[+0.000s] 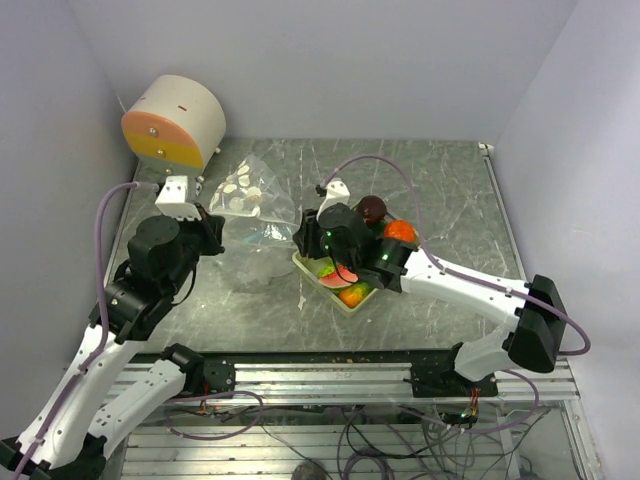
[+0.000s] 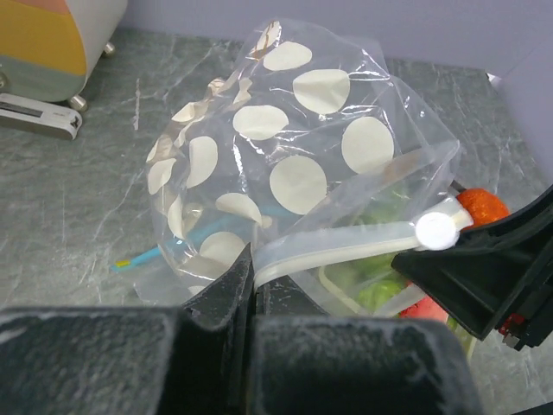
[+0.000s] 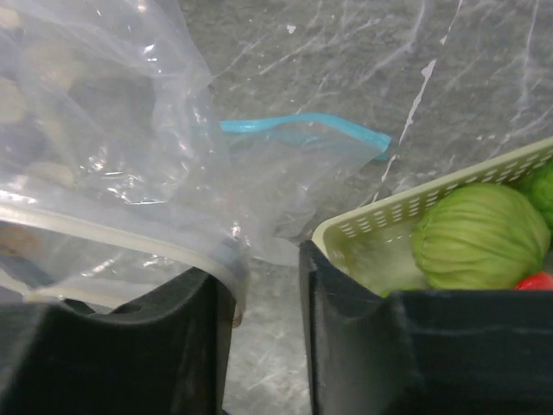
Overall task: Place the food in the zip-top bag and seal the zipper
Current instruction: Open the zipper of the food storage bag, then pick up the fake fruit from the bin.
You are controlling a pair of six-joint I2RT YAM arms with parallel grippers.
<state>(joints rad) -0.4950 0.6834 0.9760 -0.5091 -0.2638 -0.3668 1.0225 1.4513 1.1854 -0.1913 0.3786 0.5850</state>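
The clear zip-top bag [image 1: 243, 193] with white dots is held up left of the table's centre, with no food visible inside. My left gripper [image 1: 216, 236] is shut on the bag's white zipper strip [image 2: 346, 245], near its left end, and the bag [image 2: 294, 164] bulges beyond it. My right gripper [image 1: 304, 240] is open at the strip's other end, where the slider [image 3: 230, 257] rests against its left finger [image 3: 186, 337]. The food sits in and around a pale basket [image 1: 308, 268]: a green piece [image 3: 479, 233], an orange piece [image 1: 400, 230] and a dark maroon piece [image 1: 372, 208].
A beige drum with an orange and yellow face [image 1: 175, 120] stands at the back left. The basket's corner [image 3: 363, 226] is right beside my right finger. A blue strip [image 3: 302, 125] on a second clear bag lies on the grey marbled table [image 1: 450, 190].
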